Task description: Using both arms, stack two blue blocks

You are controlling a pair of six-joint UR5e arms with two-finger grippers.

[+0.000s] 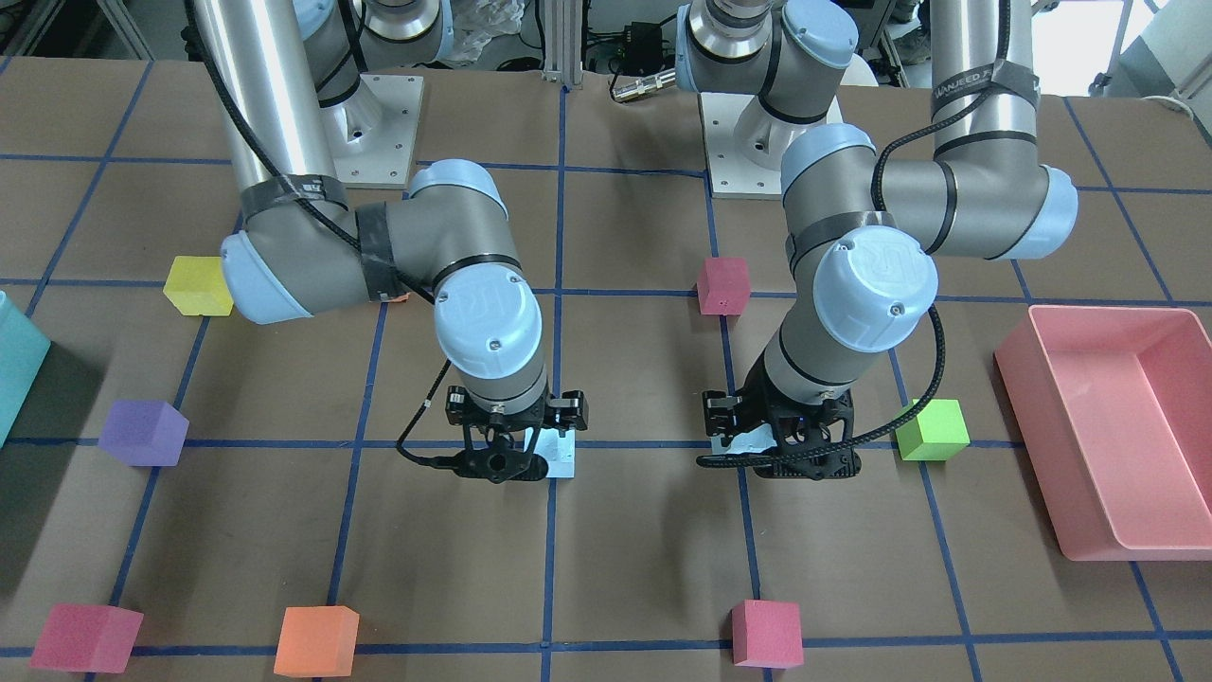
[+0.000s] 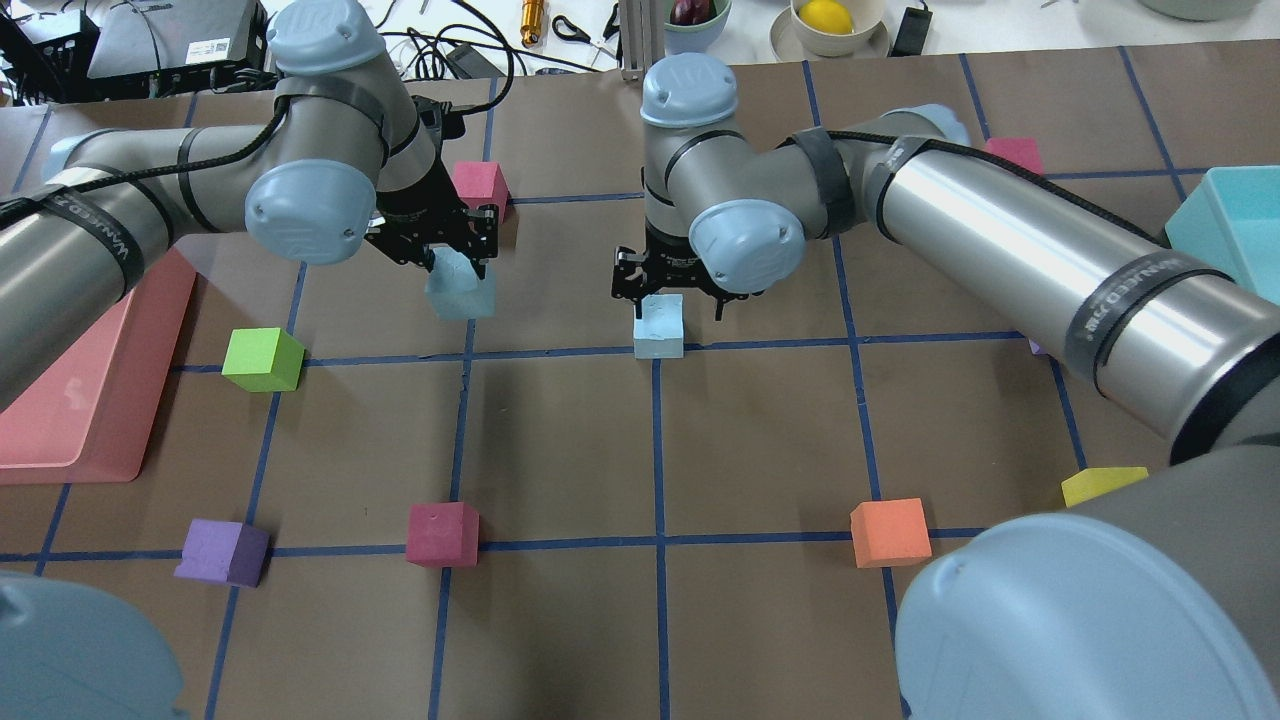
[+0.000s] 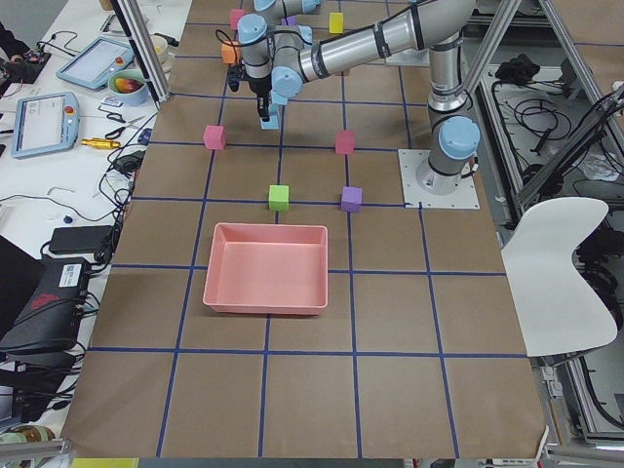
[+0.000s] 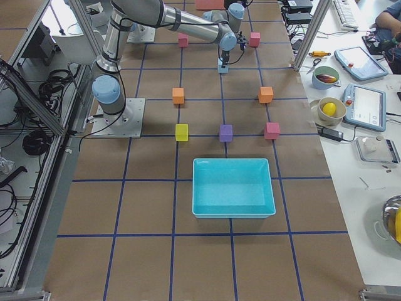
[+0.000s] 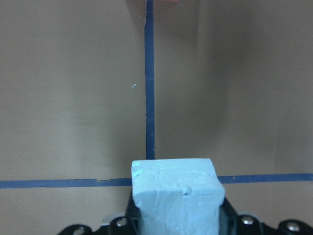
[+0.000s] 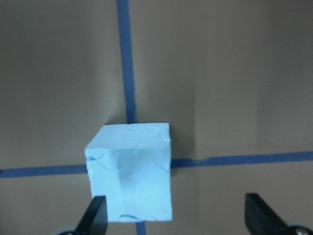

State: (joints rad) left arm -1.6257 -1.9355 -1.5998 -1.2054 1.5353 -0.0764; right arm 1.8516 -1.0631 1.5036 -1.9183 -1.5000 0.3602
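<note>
Two pale blue blocks are in play. My left gripper (image 2: pixel 456 270) is shut on one blue block (image 2: pixel 461 293). The left wrist view shows that block (image 5: pixel 173 193) pinched between the jaws, over a tape crossing. The other blue block (image 2: pixel 659 327) rests on the table at a tape crossing. My right gripper (image 2: pixel 668 298) hovers just above it, open. In the right wrist view this block (image 6: pixel 132 171) sits close to the left finger (image 6: pixel 96 215), with a wide gap to the other finger. In the front view both grippers, the left (image 1: pixel 778 445) and the right (image 1: pixel 507 447), are low over the table.
A pink bin (image 2: pixel 95 400) lies at the left and a teal bin (image 2: pixel 1225 225) at the right. Loose cubes: green (image 2: pixel 262 358), crimson (image 2: pixel 481 186) behind the left gripper, two more crimson (image 2: pixel 442 533), purple (image 2: pixel 222 551), orange (image 2: pixel 890 532), yellow (image 2: pixel 1100 484).
</note>
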